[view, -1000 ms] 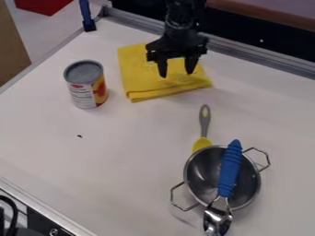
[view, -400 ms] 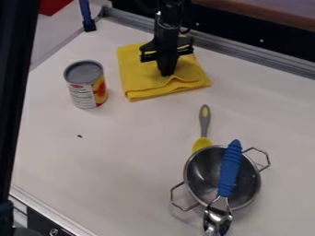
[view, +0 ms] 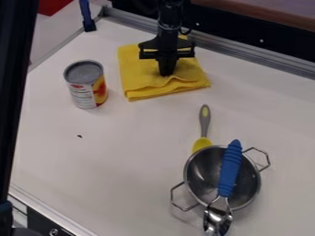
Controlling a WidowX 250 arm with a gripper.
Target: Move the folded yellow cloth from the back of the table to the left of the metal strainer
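Where the gripper pinches the yellow cloth: keep pressure firm, lift slowly.
Can: leave clearance beside it.
Metal bowl: steer well clear.

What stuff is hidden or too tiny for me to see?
In the camera view:
Yellow cloth: the bit behind the gripper.
Grey-handled tool: its yellow end, partly behind the metal bowl.
Blue-handled spoon: its tip, cut off by the bottom edge.
Black speck: too small to tell what.
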